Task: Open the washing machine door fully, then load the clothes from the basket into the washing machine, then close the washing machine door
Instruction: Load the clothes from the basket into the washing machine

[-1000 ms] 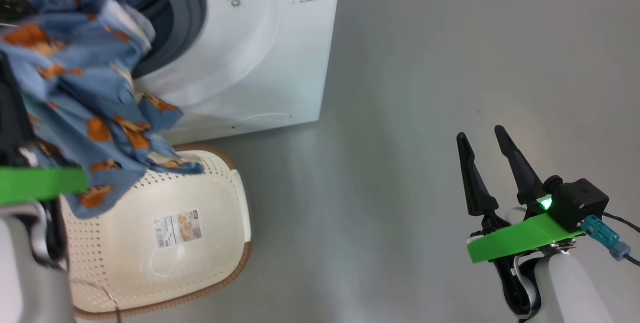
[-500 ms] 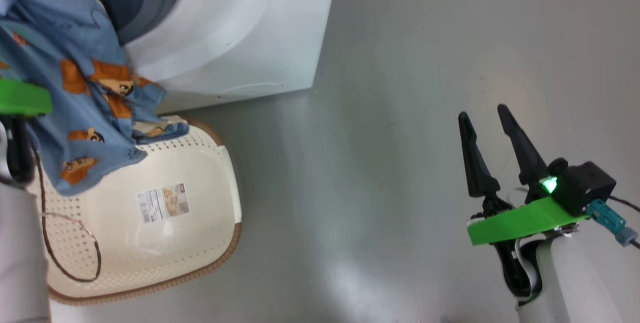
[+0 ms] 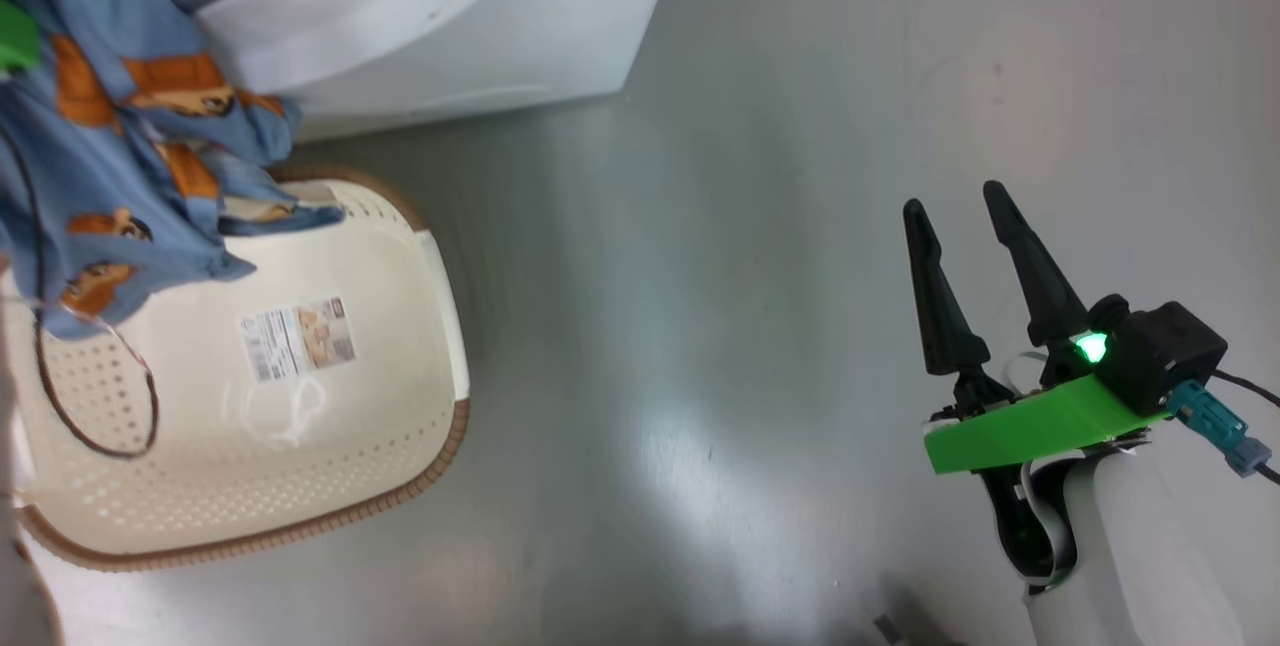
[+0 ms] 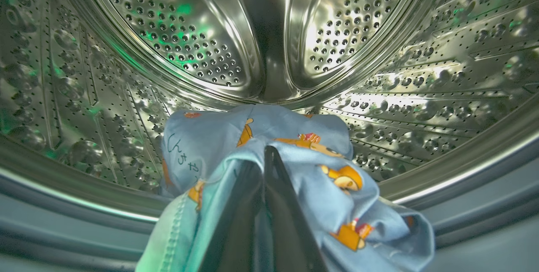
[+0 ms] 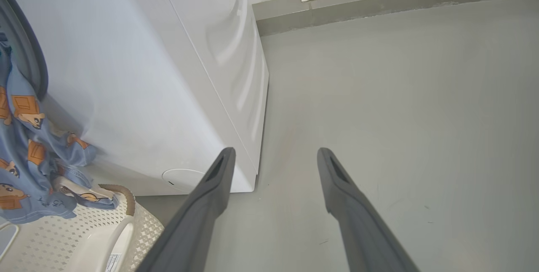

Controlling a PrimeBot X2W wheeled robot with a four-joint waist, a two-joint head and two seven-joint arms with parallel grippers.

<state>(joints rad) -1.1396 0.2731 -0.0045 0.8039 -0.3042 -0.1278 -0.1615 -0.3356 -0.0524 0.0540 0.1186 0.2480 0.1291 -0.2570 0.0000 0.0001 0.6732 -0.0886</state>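
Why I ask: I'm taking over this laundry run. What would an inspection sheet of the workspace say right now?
Surface: glossy grey floor, light reflections.
Job's things: washing machine with its drum exposed; clothes trail from the drum mouth down onto the basket, whose labelled floor is bare.
Clutter: nothing seen.
Grippers: left gripper shut on the clothes, at the drum mouth; right gripper open, holding nothing, above the floor.
Cables: thin dark cable loops over the basket; teal connector and lead at the right wrist.
Surroundings: wall base beyond the machine.
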